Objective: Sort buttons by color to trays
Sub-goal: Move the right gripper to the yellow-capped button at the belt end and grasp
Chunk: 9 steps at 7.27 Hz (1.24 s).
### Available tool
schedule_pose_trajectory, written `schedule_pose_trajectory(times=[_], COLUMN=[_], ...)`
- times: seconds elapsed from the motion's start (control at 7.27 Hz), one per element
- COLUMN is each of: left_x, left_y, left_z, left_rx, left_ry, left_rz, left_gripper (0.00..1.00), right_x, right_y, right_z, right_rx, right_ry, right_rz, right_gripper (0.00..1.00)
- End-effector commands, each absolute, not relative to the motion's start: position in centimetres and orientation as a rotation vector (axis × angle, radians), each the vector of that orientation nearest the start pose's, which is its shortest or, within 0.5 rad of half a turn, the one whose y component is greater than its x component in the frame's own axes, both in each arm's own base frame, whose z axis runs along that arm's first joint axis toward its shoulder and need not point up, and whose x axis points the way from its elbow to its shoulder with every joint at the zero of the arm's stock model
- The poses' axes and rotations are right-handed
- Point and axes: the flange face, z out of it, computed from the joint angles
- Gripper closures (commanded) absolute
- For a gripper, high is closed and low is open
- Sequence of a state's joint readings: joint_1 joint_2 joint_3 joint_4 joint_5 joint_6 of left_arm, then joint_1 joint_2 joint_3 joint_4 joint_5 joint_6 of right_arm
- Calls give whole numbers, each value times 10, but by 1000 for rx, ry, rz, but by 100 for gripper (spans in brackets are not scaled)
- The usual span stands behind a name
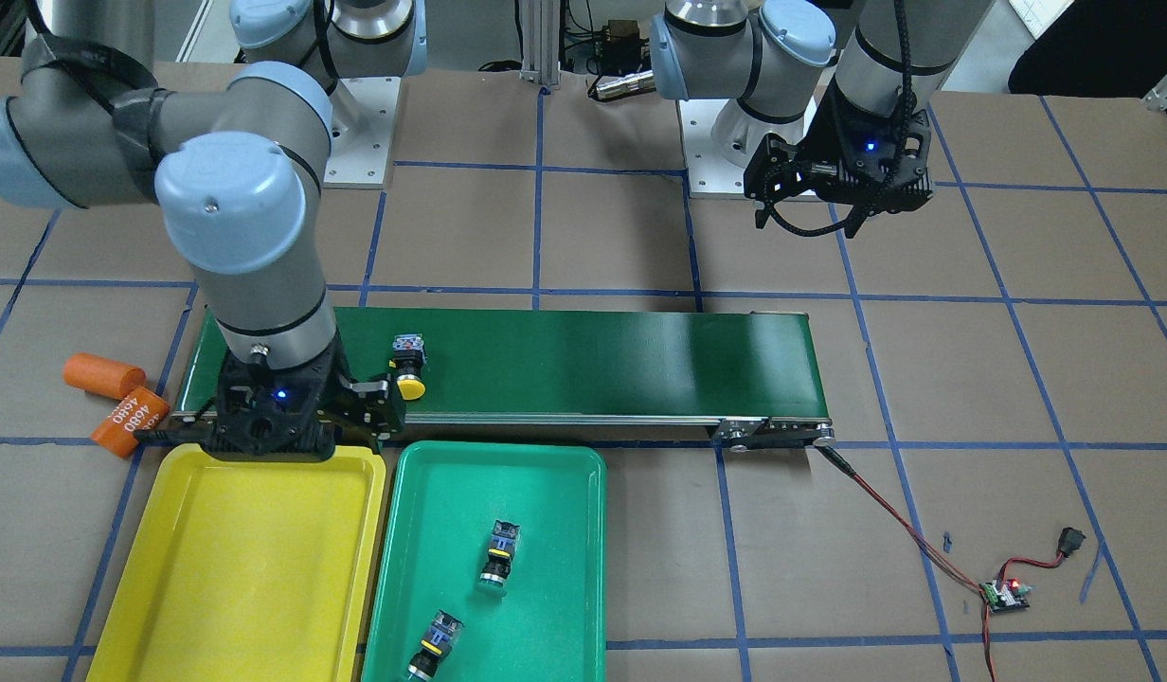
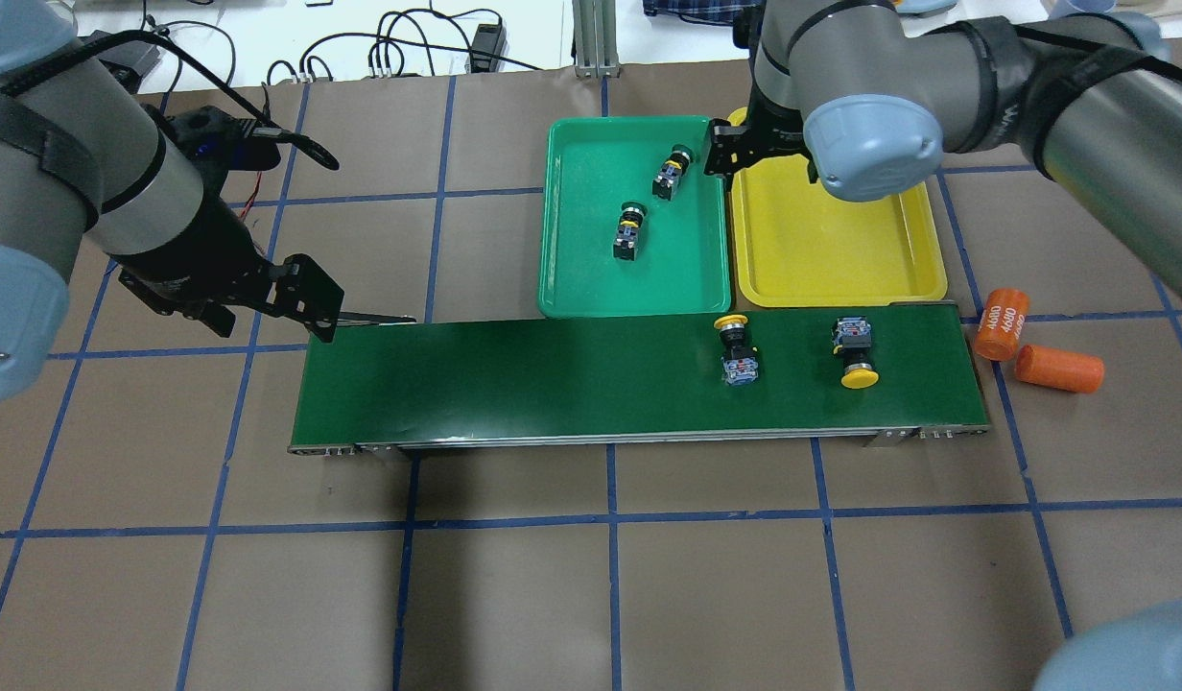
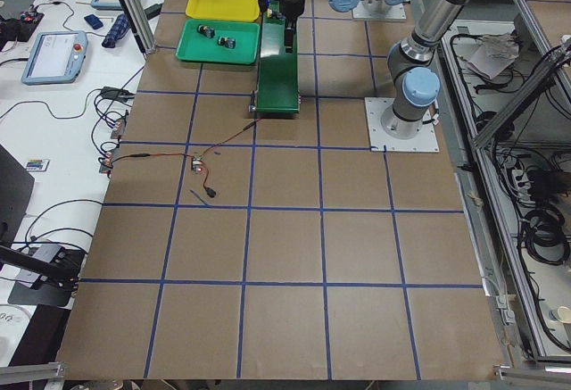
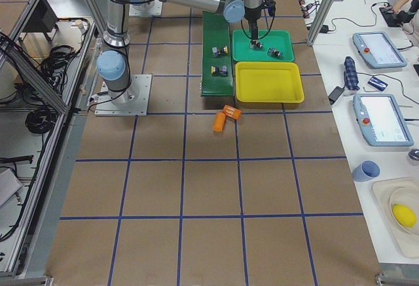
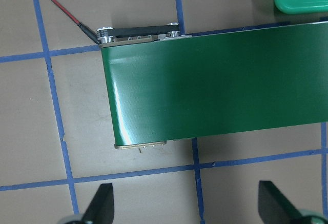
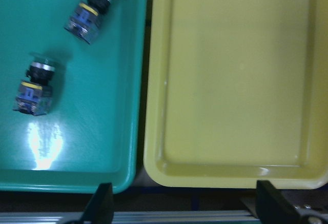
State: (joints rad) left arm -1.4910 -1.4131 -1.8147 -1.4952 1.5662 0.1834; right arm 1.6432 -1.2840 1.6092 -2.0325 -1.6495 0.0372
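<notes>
- The left gripper [image 5: 187, 204] hangs above the table just off the left end of the conveyor belt [image 2: 514, 384]. Its fingers are spread wide, with nothing between them.
- The green tray [image 2: 577, 278] holds the two green buttons [image 2: 672, 173] [image 2: 630, 230], which lie on their sides, apart from each other.
- The two yellow buttons [image 2: 735, 350] [image 2: 853, 353] lie on the right part of the belt, not in any tray.
- The right gripper [image 6: 184, 206] hovers over the yellow tray [image 2: 821, 250], near its border with the green tray. Its fingers are wide apart and empty.
- Two orange cylinders [image 2: 1001, 323] [image 2: 1059, 369] lie on the table beside the belt's right end.
</notes>
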Motion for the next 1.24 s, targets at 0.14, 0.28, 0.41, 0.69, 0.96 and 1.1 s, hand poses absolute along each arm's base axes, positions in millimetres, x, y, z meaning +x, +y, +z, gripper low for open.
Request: schedule_pose_trajectory(times=[0.14, 0.28, 0.41, 0.69, 0.96, 1.1], left_x=[-100, -100, -100, -100, -100, -100], left_y=[-432, -431, -430, -430, -430, -430], left_z=[449, 449, 448, 449, 448, 449], left_rx=[162, 164, 164, 164, 164, 164], left_ry=[3143, 3143, 3143, 3143, 3143, 3143], left_rz=[11, 11, 11, 9, 11, 11], left_gripper=[0, 0, 0, 0, 0, 0], right_x=[70, 71, 69, 69, 66, 64], right_y=[-513, -499, -494, -486, -494, -497], right_z=[317, 300, 288, 269, 255, 245], right_rx=[-32, -33, -31, -31, -26, -39], right_ry=[3226, 3224, 3225, 3217, 3219, 3217], right_rz=[-7, -11, -5, 57, 46, 79], right_gripper=[6, 7, 7, 13, 32, 61])
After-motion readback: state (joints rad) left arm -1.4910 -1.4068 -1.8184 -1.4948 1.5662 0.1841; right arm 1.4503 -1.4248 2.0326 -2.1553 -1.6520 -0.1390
